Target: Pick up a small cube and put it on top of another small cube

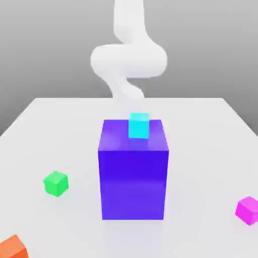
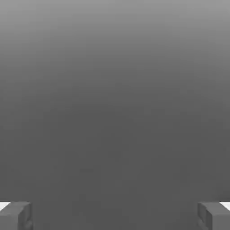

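Note:
The small magenta-pink cube (image 1: 248, 209) lies on the white table at the exterior view's right, near the front edge. My white arm (image 1: 128, 60) curls down behind the big blue-purple block (image 1: 133, 179), well away from that cube. In the hand view my gripper (image 2: 115, 216) is open: its two grey fingertips (image 2: 16, 215) stand far apart with nothing between them, against a plain grey background.
A cyan cube (image 1: 139, 125) sits on top of the blue-purple block near the middle. A green cube (image 1: 56, 183) rests on the table (image 1: 60, 131) at the exterior view's left. An orange cube (image 1: 12, 248) shows at the front left corner.

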### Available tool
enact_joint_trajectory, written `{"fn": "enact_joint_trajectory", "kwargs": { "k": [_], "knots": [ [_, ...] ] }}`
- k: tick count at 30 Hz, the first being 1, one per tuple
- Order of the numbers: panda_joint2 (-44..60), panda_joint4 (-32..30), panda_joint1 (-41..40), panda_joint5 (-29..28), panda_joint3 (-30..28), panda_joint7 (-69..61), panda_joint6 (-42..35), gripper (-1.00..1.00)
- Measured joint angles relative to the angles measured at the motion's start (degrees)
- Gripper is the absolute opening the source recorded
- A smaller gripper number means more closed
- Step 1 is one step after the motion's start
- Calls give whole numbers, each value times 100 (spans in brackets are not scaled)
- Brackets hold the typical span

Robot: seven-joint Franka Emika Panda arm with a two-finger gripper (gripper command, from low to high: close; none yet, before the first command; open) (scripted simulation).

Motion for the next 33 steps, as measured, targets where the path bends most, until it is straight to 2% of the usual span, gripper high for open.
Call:
{"fn": "enact_joint_trajectory", "kwargs": {
  "k": [11, 18, 28, 32, 33],
  "knots": [
    [2301, -245, 127, -667, 1270, 855, 791, 0],
    [3774, -395, 500, -1252, 1845, 1511, 1273, 0],
    [5786, -607, 1404, -1678, 2113, 2146, 2043, 0],
    [6619, -434, 1886, -2244, 1599, 2593, 2606, 0],
    [6783, -393, 1997, -2364, 1465, 2684, 2725, -100]
  ]
}}
